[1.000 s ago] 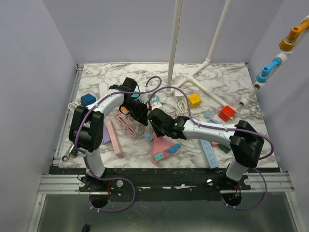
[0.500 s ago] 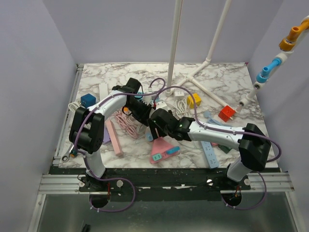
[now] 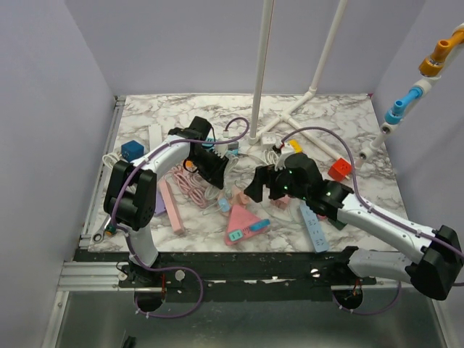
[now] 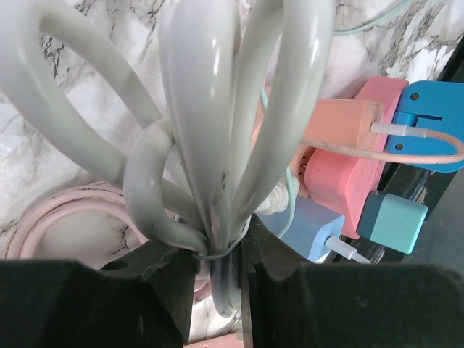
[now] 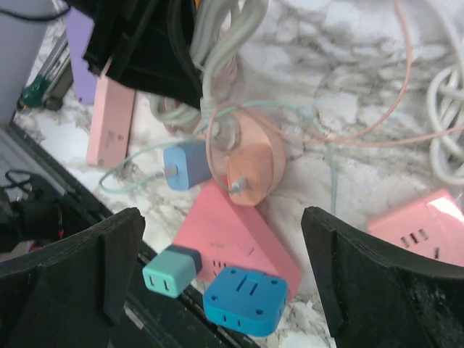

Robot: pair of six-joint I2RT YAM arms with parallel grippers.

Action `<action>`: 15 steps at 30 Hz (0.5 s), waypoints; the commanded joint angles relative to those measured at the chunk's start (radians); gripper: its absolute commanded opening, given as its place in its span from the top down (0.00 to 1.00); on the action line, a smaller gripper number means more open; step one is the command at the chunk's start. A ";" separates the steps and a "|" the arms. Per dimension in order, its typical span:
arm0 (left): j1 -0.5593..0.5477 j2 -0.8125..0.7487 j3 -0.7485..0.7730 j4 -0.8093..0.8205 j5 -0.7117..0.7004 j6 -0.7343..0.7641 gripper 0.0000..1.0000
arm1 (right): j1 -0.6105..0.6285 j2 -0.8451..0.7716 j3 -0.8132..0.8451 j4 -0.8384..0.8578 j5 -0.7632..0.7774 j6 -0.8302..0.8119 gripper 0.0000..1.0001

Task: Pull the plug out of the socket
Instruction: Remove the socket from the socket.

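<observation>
Probably light, rigid plug [image 5: 245, 183]: we'd pinch its flat sides, 12 o'clock of empty wide-open right gripper [image 5: 223, 217]; left gripper [image 4: 217, 262] clamps cord bundle [image 4: 206, 109].

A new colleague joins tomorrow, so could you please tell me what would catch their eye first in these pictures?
The left gripper pinching a looped grey cable bundle fills the left wrist view. Mid-table, the right gripper hangs wide open above a pink triangular power strip with a teal plug and a blue adapter at its edge.
</observation>
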 commanded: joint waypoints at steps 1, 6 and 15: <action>0.005 -0.037 0.046 -0.021 0.022 0.053 1.00 | -0.043 -0.025 -0.155 0.100 -0.248 0.048 0.00; 0.005 -0.034 0.070 -0.042 0.027 0.052 1.00 | -0.085 0.030 -0.314 0.341 -0.422 0.104 0.01; 0.005 -0.010 0.107 -0.075 0.022 0.058 1.00 | -0.116 0.265 -0.393 0.707 -0.601 0.127 0.03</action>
